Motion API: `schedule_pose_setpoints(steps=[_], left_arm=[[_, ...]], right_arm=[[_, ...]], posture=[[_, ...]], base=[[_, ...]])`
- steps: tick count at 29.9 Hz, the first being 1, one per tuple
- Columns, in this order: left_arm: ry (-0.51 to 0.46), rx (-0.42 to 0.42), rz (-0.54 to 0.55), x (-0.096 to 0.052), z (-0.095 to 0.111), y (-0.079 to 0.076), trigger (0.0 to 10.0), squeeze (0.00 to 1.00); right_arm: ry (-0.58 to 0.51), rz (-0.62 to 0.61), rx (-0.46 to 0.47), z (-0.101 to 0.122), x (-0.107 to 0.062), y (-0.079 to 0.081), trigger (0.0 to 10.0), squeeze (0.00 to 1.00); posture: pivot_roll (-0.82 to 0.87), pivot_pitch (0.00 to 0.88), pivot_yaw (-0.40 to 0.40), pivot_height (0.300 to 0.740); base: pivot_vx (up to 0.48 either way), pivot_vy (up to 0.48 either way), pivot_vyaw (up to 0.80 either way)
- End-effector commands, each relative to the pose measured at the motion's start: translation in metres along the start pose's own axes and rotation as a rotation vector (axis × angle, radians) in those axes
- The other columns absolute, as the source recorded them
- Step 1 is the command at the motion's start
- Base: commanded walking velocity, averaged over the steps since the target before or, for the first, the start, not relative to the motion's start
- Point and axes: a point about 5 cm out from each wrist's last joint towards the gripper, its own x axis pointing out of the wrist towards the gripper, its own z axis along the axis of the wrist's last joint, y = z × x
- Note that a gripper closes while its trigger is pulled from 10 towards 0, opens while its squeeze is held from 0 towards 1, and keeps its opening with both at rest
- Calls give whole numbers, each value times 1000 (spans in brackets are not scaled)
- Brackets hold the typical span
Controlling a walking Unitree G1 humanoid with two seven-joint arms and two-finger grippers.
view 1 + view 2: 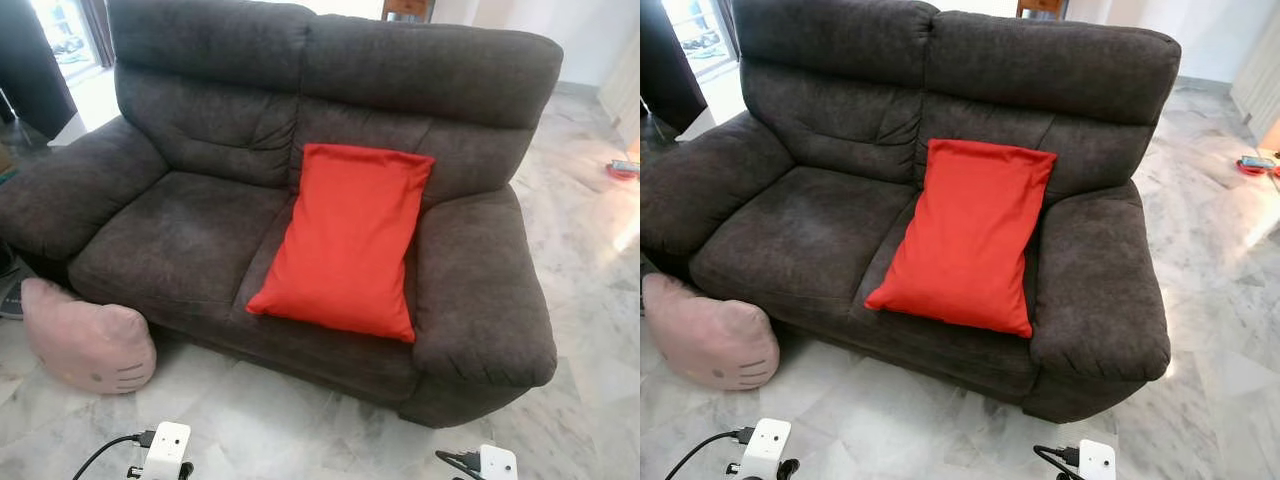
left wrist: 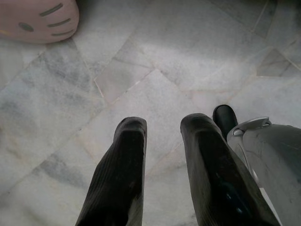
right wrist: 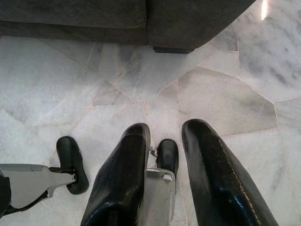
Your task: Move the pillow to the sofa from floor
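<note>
A red pillow (image 1: pixel 345 240) lies on the right seat of the dark brown sofa (image 1: pixel 180 240), leaning back against the backrest and beside the right armrest. On the marble floor at the sofa's front left corner rests a pink cat-face pillow (image 1: pixel 88 345), whose edge also appears in the left wrist view (image 2: pixel 37 19). My left gripper (image 2: pixel 164 125) hangs low over the floor, open and holding nothing. My right gripper (image 3: pixel 168 131) also hangs open over the floor in front of the sofa, empty.
The left seat of the sofa (image 1: pixel 790 235) is bare. Pale marble floor (image 1: pixel 590 300) stretches to the right of the sofa. A small red object (image 1: pixel 622 170) lies on the floor at far right. My own black feet (image 3: pixel 70 162) stand below the grippers.
</note>
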Motion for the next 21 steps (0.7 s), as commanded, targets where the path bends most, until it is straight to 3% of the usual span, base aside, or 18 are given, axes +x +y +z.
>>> schedule_pose_setpoints(steps=[1,21], left_arm=[[1,-1,-4,0,-2,0,10000,0],[4,0,0,-1,-2,0,10000,0]], right_arm=[[7,-4,1,-2,-1,-2,10000,0],[6,-3,-2,-2,-1,-3,10000,0]], posture=[[77,39,-13,740],[74,31,-17,740]], base=[[0,285,0],[0,322,0]])
